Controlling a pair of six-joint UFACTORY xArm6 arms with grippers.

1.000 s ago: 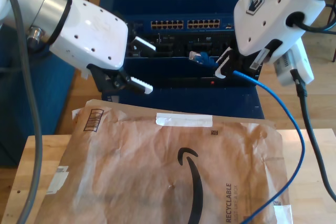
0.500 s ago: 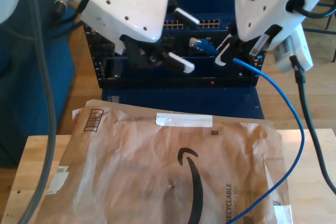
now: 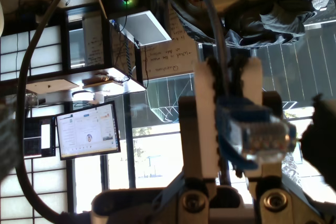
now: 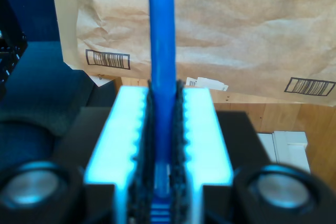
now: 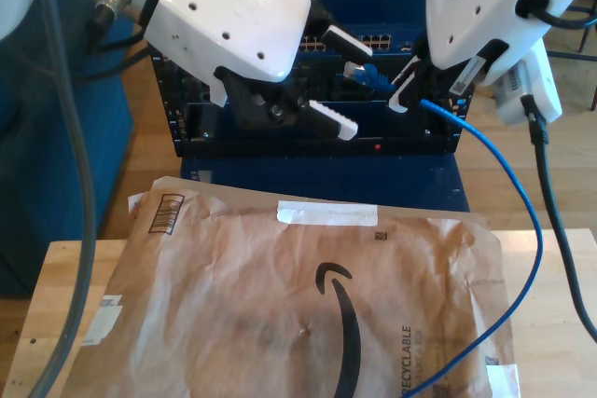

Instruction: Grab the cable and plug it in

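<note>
The thin blue cable (image 5: 522, 221) rises from the envelope at the exterior view's right to my second gripper (image 5: 408, 95), which is shut on it just behind its translucent blue plug (image 5: 357, 72). The plug points toward the exterior view's left, in front of the rack. In the second wrist view the cable (image 4: 161, 24) runs between the shut fingers (image 4: 131, 129). My first gripper (image 5: 360, 92) comes from the exterior view's left and is open, one finger above and one below the plug. Its wrist view shows the plug (image 3: 257, 135) close up, in front of white serrated fingers (image 3: 206, 124).
A dark rack (image 5: 410, 142) holds a network switch with a row of ports (image 5: 373, 42) behind both grippers. A brown paper envelope (image 5: 308, 305) covers most of the wooden table (image 5: 56, 277). A thick black robot cable (image 5: 550, 193) hangs at the exterior view's right.
My first gripper swung up and toward the exterior view's right, from beside the rack to around the plug. My second gripper, still holding the cable, lifted the plug slightly.
</note>
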